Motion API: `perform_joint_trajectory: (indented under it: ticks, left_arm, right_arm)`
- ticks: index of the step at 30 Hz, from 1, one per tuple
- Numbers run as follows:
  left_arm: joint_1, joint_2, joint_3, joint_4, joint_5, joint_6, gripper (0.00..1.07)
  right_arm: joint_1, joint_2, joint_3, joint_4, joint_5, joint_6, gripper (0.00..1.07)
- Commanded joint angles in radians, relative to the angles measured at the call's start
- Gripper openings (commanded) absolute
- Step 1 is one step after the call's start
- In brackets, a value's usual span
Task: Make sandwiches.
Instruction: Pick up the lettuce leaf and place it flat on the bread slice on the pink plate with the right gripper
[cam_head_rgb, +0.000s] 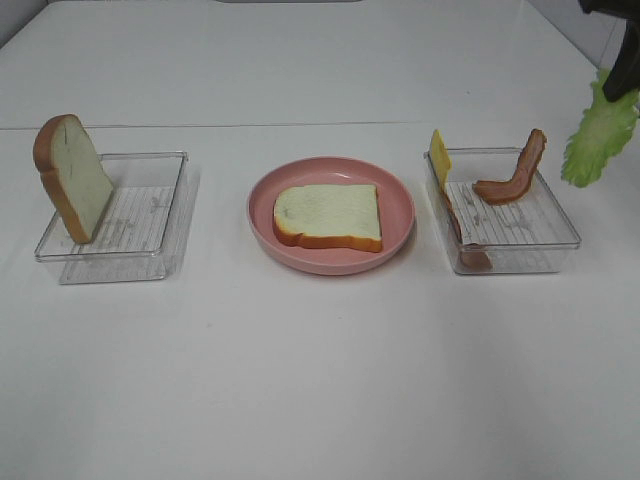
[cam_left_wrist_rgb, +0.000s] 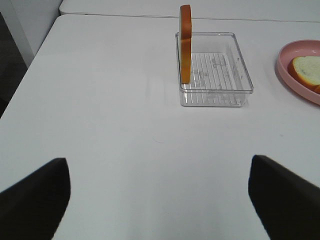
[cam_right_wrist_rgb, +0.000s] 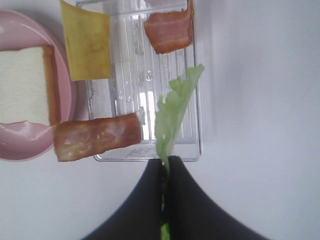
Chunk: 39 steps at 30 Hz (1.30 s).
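Observation:
One bread slice (cam_head_rgb: 328, 216) lies flat on the pink plate (cam_head_rgb: 400, 215) at the centre. A second bread slice (cam_head_rgb: 72, 176) stands on edge in the left clear tray (cam_head_rgb: 160, 215); it also shows in the left wrist view (cam_left_wrist_rgb: 185, 44). The right clear tray (cam_head_rgb: 540, 235) holds a yellow cheese square (cam_head_rgb: 439, 156) and bacon strips (cam_head_rgb: 512, 175). My right gripper (cam_head_rgb: 620, 85) is shut on the green lettuce leaf (cam_head_rgb: 600, 135) and holds it in the air above the tray's far right; the leaf hangs from the fingers (cam_right_wrist_rgb: 175, 112). My left gripper (cam_left_wrist_rgb: 160, 192) is open and empty over bare table.
The white table (cam_head_rgb: 320, 380) stretches wide in front of the plate and trays. In the right wrist view the cheese (cam_right_wrist_rgb: 89, 42) leans at the tray's plate side, with one bacon strip (cam_right_wrist_rgb: 97, 137) and another (cam_right_wrist_rgb: 170, 30) in the tray.

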Motion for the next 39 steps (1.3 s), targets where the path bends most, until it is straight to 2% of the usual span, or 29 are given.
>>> perform_joint_trajectory:
  ticks: [1,8,11,12,15,17,21,24,25,26,28,30,31,39]
  left_arm:
    - [0.004,-0.018,0.000,-0.009,-0.014,0.002,0.88]
    - [0.004,-0.018,0.000,-0.009,-0.014,0.002,0.88]
    - [0.004,-0.018,0.000,-0.009,-0.014,0.002,0.88]
    - [0.004,-0.018,0.000,-0.009,-0.014,0.002,0.88]
    - [0.004,-0.018,0.000,-0.009,-0.014,0.002,0.88]
    - [0.004,-0.018,0.000,-0.009,-0.014,0.002,0.88]
    - [0.004,-0.018,0.000,-0.009,-0.014,0.002,0.88]
    - [0.004,-0.018,0.000,-0.013,-0.014,0.002,0.88]
    - [0.004,-0.018,0.000,-0.013,-0.014,0.002,0.88]
    - [0.004,-0.018,0.000,-0.013,-0.014,0.002,0.88]
    - [0.004,-0.018,0.000,-0.013,-0.014,0.002,0.88]
    - [0.004,-0.018,0.000,-0.013,-0.014,0.002,0.88]
    - [0.004,-0.018,0.000,-0.013,-0.014,0.002,0.88]
    - [0.004,-0.018,0.000,-0.013,-0.014,0.002,0.88]
  right_arm:
    - [-0.002,-0.060,-0.004,-0.001,0.060,0.009,0.00]
    - [-0.002,-0.162,-0.004,0.032,0.056,0.058,0.00]
    - [0.000,-0.172,-0.004,0.105,0.037,0.033,0.00]
    - [0.001,-0.172,-0.004,0.172,0.024,0.017,0.00]
    - [0.001,-0.172,-0.004,0.201,0.018,0.011,0.00]
    - [0.002,-0.172,-0.004,0.280,-0.001,0.005,0.00]
    - [0.022,-0.169,-0.004,0.307,-0.033,0.007,0.00]
    - [0.085,-0.161,-0.004,0.307,-0.082,0.020,0.00]
    - [0.132,-0.151,-0.004,0.308,-0.116,0.026,0.00]
    - [0.132,-0.151,-0.004,0.308,-0.116,0.026,0.00]
    - [0.208,-0.124,-0.004,0.311,-0.159,0.032,0.00]
    - [0.234,-0.113,-0.004,0.313,-0.170,0.032,0.00]
    - [0.283,-0.086,-0.004,0.323,-0.197,0.030,0.00]
    - [0.420,0.040,-0.004,0.364,-0.309,0.007,0.00]
